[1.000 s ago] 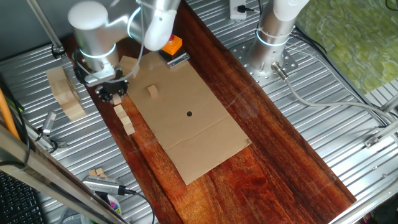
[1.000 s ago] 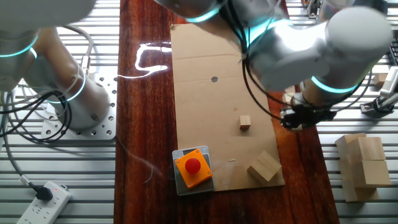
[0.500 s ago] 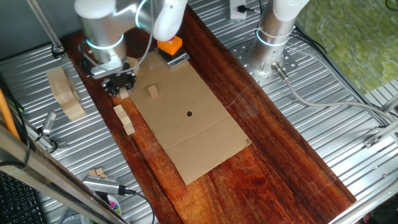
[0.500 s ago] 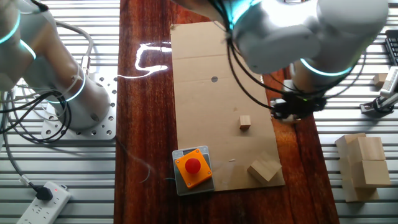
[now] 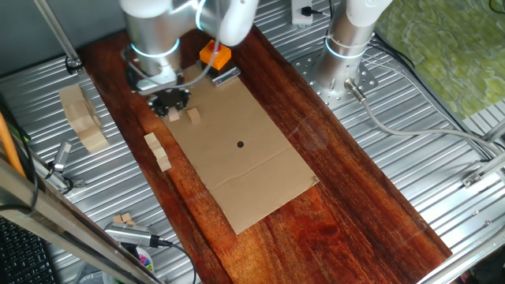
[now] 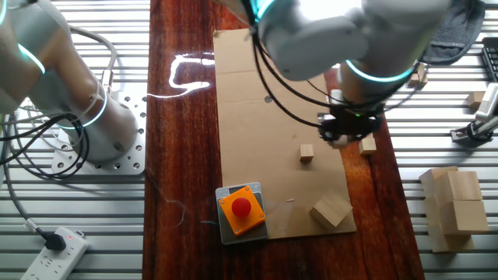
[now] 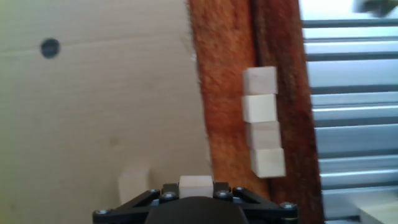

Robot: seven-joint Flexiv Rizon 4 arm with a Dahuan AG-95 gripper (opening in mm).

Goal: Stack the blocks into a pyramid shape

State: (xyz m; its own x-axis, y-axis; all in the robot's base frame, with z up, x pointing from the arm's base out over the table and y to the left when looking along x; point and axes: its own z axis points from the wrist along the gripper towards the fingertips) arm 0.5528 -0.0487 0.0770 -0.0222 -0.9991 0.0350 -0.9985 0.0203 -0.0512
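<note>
One block (image 7: pixel 196 185) clamped in tool (image 5: pixel 171 103), jaws narrow, above cardboard (image 5: pixel 237 150) near lone block (image 5: pixel 194 116).

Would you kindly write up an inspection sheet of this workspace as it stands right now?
Surface: cardboard sheet on a dark wooden board, slatted metal around it.
Job's things: one block alone on the cardboard; a row of blocks on the board beside it.
Clutter: orange button box; faceted wood chunk; wooden slabs.
Pincer: pincer shut on a carried block.
Cables: power strip; black cables by the second arm's base.
Surroundings: a keyboard beside the rig.
</note>
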